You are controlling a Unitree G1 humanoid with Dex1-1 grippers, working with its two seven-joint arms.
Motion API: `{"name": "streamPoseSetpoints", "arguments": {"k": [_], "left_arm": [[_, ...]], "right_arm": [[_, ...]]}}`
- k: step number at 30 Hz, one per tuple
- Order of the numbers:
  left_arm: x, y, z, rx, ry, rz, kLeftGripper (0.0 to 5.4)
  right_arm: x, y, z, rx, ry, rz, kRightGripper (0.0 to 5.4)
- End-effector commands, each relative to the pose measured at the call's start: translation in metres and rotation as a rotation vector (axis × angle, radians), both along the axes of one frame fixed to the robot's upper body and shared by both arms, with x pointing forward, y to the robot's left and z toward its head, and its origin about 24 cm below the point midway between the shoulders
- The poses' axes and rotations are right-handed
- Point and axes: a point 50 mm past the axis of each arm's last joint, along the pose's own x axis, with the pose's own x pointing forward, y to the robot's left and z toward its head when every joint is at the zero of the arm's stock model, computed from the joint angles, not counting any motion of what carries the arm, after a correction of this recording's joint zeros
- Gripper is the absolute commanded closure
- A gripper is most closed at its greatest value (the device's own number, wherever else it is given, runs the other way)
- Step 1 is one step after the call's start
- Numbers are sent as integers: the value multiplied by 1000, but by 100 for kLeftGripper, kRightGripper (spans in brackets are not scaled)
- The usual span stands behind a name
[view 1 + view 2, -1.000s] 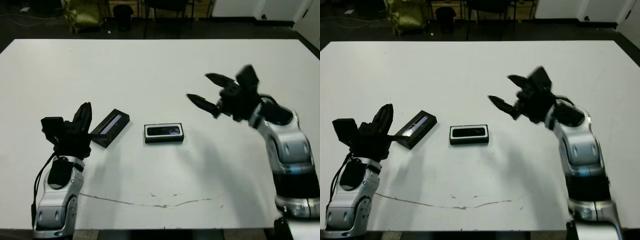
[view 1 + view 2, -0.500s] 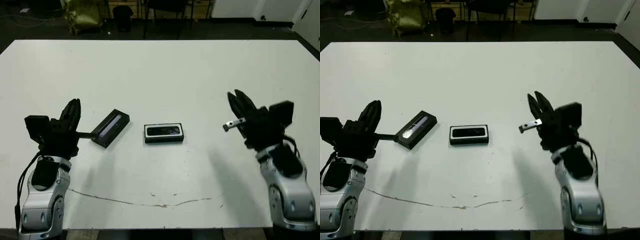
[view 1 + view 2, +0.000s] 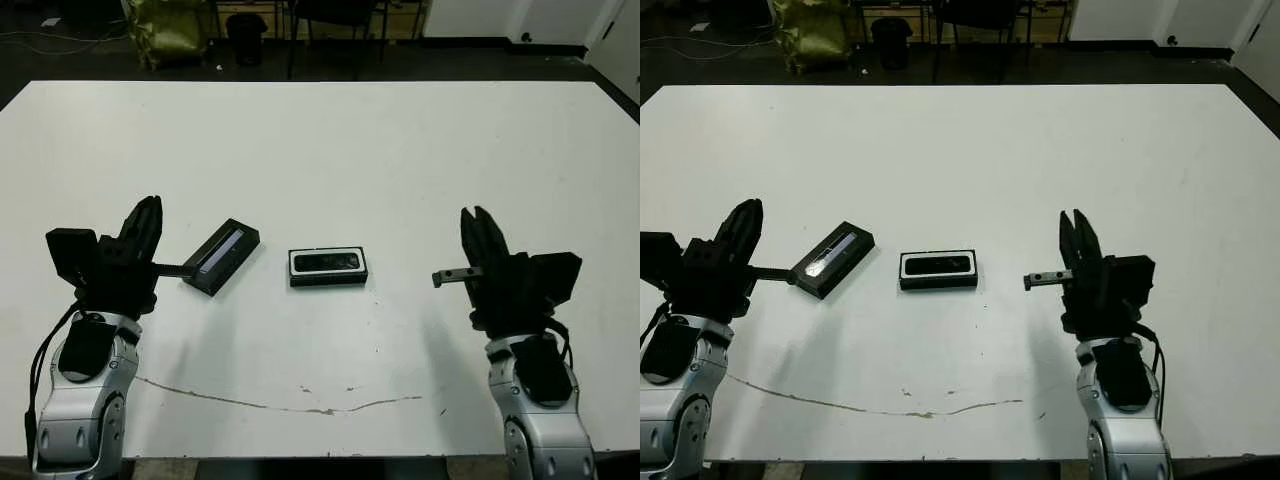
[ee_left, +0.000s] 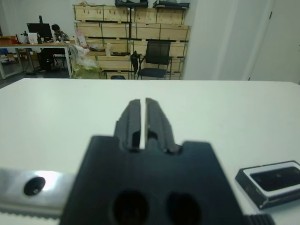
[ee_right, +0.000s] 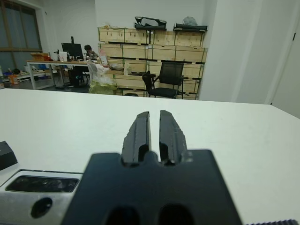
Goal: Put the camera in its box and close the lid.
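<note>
Centrally, camera (image 3: 327,262) between claws.

The two head views look down on the table (image 3: 330,140) from above; both wrist views look low across it (sharing the box (image 4: 272,180)).

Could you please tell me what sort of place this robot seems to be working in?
Probably a lab or workshop with office space. Beyond the white table stand stacked wooden crates along the wall, a black office chair, and a desk where a person sits at a monitor.
</note>
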Motion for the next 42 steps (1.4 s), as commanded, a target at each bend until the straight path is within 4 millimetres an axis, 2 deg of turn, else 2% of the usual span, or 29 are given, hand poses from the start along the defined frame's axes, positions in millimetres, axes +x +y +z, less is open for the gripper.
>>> {"name": "streamPoseSetpoints", "arguments": {"k": [1, 12, 20, 30, 42], "left_arm": [[-4, 3, -6, 10, 43, 1, 540], [-7, 2, -12, -2, 69, -21, 540], [-8, -1, -14, -4, 75, -26, 540], [-8, -2, -15, -17, 81, -16, 540], [-8, -3, -16, -21, 72, -24, 540]], "right_arm": [[1, 0, -5, 6, 24, -2, 538], [4, 9, -6, -5, 33, 39, 538], [27, 43, -5, 6, 90, 147, 538], [35, 85, -28, 26, 281, 276, 538], [37, 103, -45, 38, 423, 316, 538]]}}
